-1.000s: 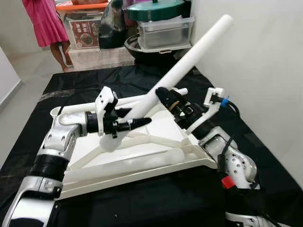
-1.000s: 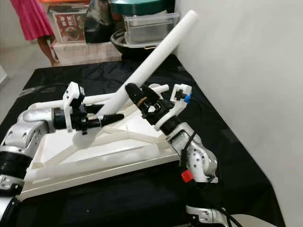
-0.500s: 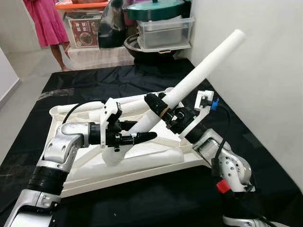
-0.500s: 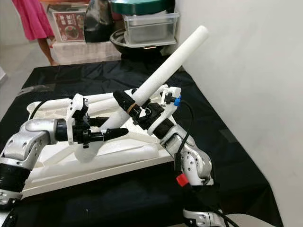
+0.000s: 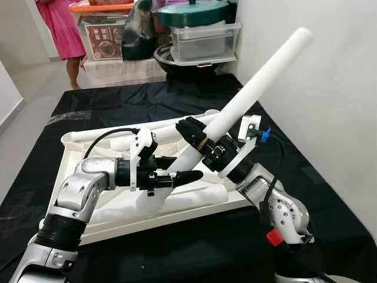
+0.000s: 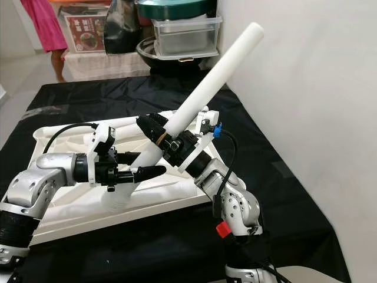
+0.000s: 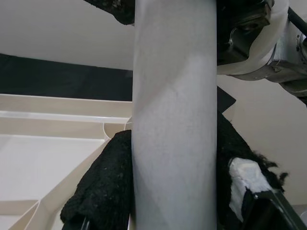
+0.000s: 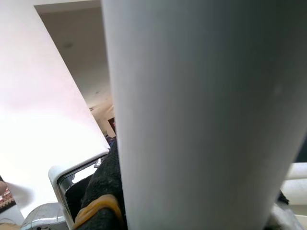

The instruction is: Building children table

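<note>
A long white table leg (image 5: 253,91) slants up to the right over the upside-down white tabletop (image 5: 76,177), which lies on a black cloth. My right gripper (image 5: 197,138) is shut on the leg near its middle. My left gripper (image 5: 177,177) is shut on the leg's lower part, just above its foot (image 5: 150,203) at the tabletop's near side. In the left wrist view the leg (image 7: 175,120) stands between the black fingers (image 7: 100,191). In the right wrist view the leg (image 8: 201,115) is very close. Another white leg (image 5: 147,128) lies along the tabletop's far edge.
The black cloth (image 5: 118,100) covers the work table around the tabletop. A white wall (image 5: 330,88) runs close on the right. Boxes, a clear tub (image 5: 203,38) and a dark pot stand at the back. A person in a pink dress (image 5: 59,29) stands at the far left.
Both grippers have carried the leg toward the tabletop's near side, and it now stands steeper. Its foot has come down to the near edge. The person still stands at the far left.
</note>
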Controlling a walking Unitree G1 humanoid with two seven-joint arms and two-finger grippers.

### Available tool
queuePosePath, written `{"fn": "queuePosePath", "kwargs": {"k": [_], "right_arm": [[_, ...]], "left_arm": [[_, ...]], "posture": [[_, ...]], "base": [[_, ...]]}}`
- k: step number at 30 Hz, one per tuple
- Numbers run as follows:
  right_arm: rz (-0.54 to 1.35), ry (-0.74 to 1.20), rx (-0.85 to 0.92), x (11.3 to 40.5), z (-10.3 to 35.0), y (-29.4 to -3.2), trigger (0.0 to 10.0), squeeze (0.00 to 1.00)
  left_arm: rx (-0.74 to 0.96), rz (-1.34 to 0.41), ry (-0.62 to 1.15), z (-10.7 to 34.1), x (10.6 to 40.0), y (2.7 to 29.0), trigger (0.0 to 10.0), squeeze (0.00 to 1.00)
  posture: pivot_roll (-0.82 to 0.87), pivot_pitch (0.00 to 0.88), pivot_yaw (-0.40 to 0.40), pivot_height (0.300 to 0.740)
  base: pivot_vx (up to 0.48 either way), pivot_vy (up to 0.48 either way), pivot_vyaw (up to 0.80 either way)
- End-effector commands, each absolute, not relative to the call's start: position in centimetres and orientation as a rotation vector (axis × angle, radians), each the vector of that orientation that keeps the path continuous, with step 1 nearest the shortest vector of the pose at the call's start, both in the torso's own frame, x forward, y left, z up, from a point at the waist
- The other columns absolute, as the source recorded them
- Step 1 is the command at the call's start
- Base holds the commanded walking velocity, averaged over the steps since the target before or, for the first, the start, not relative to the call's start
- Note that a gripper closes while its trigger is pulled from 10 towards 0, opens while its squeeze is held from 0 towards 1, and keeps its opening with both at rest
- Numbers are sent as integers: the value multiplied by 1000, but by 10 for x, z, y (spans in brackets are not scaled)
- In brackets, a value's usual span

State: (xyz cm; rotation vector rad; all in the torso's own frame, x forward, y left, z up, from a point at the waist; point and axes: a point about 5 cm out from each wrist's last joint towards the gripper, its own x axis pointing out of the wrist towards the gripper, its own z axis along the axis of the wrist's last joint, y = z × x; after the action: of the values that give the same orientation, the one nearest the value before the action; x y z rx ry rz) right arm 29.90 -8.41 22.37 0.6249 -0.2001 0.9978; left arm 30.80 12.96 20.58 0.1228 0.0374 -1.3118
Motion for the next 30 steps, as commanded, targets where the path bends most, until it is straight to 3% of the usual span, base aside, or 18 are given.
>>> {"fn": "queuePosePath", "kwargs": {"k": [1,8,9,21,28,29,30], "right_arm": [[1035,-212,634,295,226,-77,0,0],[1030,-216,651,295,226,-78,0,0],[1027,-215,654,296,225,-77,0,0],[978,-230,695,302,229,-82,0,0],[756,-316,752,328,245,-113,0,0],[718,-334,761,332,248,-120,0,0],[718,-334,761,332,248,-120,0,0]], "left_arm": [[122,-1358,59,201,303,121,10000,0],[151,-1318,38,200,305,121,10000,0],[155,-1304,32,200,306,122,10000,1000],[135,-1329,-28,219,301,132,10000,1000],[147,-1217,-137,242,296,154,10000,1000],[142,-1176,-163,246,297,160,10000,0],[142,-1176,-163,246,297,160,10000,0]], "posture": [[-13,0,-23,740],[-12,0,-21,740],[-10,0,-22,740],[12,0,-26,740],[14,0,-33,740],[11,0,-33,740],[11,0,-33,740]], "base": [[0,0,0],[0,0,0],[0,0,0],[0,0,0],[0,0,0],[0,0,0],[0,0,0]]}}
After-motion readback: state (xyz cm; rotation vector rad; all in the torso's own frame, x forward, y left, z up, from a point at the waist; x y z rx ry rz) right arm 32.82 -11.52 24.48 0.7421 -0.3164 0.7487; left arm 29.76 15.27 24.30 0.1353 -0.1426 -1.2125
